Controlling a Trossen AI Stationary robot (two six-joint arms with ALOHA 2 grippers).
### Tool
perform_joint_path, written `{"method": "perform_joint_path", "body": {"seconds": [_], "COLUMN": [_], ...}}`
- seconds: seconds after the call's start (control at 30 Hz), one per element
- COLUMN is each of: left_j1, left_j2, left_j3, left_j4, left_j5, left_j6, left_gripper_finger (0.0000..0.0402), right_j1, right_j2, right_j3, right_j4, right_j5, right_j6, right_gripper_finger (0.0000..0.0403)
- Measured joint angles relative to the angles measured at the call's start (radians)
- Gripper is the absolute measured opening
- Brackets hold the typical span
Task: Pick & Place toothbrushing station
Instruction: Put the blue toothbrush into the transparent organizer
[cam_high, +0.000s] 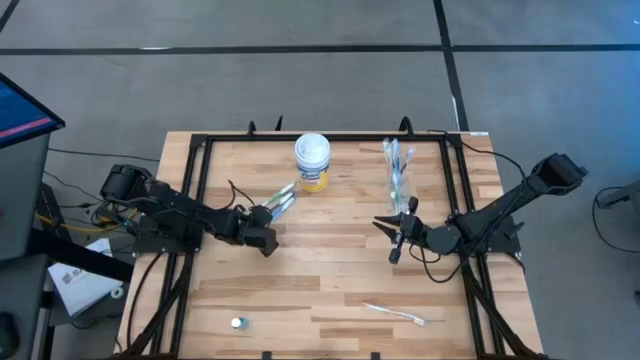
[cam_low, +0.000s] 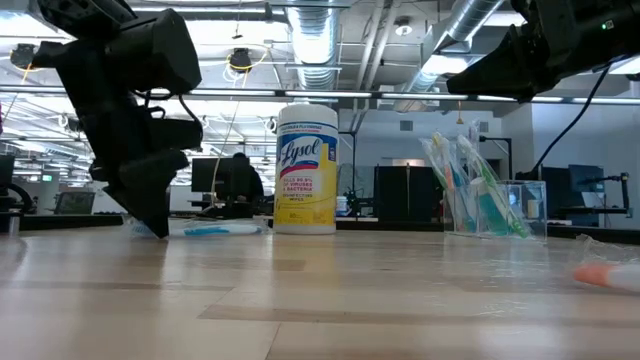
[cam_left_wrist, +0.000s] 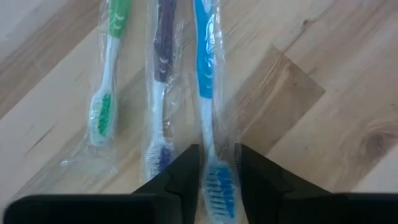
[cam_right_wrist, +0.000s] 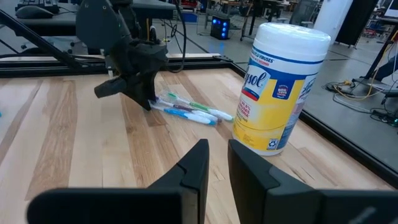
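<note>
Three wrapped toothbrushes, green (cam_left_wrist: 106, 81), dark blue (cam_left_wrist: 160, 81) and blue (cam_left_wrist: 205, 81), lie side by side flat on the table (cam_high: 330, 270), left of centre. My left gripper (cam_left_wrist: 217, 177) slants down over them, open, one finger on each side of the blue brush's bristle head (cam_left_wrist: 217, 186). My right gripper (cam_right_wrist: 217, 152) hovers right of centre, open by a narrow gap with nothing in it, pointing toward the canister. A clear cup (cam_high: 400, 178) holding more wrapped brushes stands at the far right. My left gripper has its fingers (cam_left_wrist: 186, 171) close on either side of the blue toothbrush's wrapped head end (cam_left_wrist: 214, 158), slanting down from above and lying across the brush. The wrapper's edges reach both fingers, but I cannot tell whether they press it. The brush lies flat on the table.
A yellow-labelled, white-lidded canister (cam_high: 313, 162) stands upright at the far middle, just beyond the three brushes. One wrapped toothbrush (cam_high: 395, 314) lies near the front edge at the right, and a small round item (cam_high: 238, 323) near the front left. A black frame (cam_high: 200, 200) borders the table.
</note>
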Motion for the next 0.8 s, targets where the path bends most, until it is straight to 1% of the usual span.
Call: {"method": "perform_joint_path", "body": {"seconds": [0.07,0.2,0.23,0.4,0.57,0.73,0.8], "left_j1": [0.0,0.0,0.0,-0.013,-0.024,-0.024,-0.023], "left_j2": [-0.021,-0.056,-0.063,-0.103,-0.152,-0.199,-0.211], "left_j3": [-0.001,-0.001,-0.001,-0.001,0.0,0.0,0.0], "left_j4": [0.002,0.009,0.016,0.068,0.185,0.267,0.298], "left_j5": [0.01,0.042,0.054,0.093,0.116,0.118,0.137], "left_j6": [0.0,0.0,0.0,0.0,0.001,0.003,0.006], "left_gripper_finger": [0.0074,0.0017,0.001,0.0003,0.0001,0.0001,0.0001], "right_j1": [0.0,0.0,0.0,0.0,-0.008,-0.031,-0.035], "right_j2": [0.0,0.0,0.0,0.0,0.0,0.0,0.001], "right_j3": [0.0,0.0,0.0,0.0,0.0,0.001,0.012], "right_j4": [0.0,0.0,0.001,0.017,0.017,0.015,0.005], "right_j5": [0.0,0.0,0.0,-0.004,-0.104,-0.128,-0.137], "right_j6": [0.0,0.001,0.001,-0.002,-0.082,-0.135,-0.172], "right_gripper_finger": [0.0051,0.0051,0.0051,0.0051,0.0051,0.0051,0.0051]}}
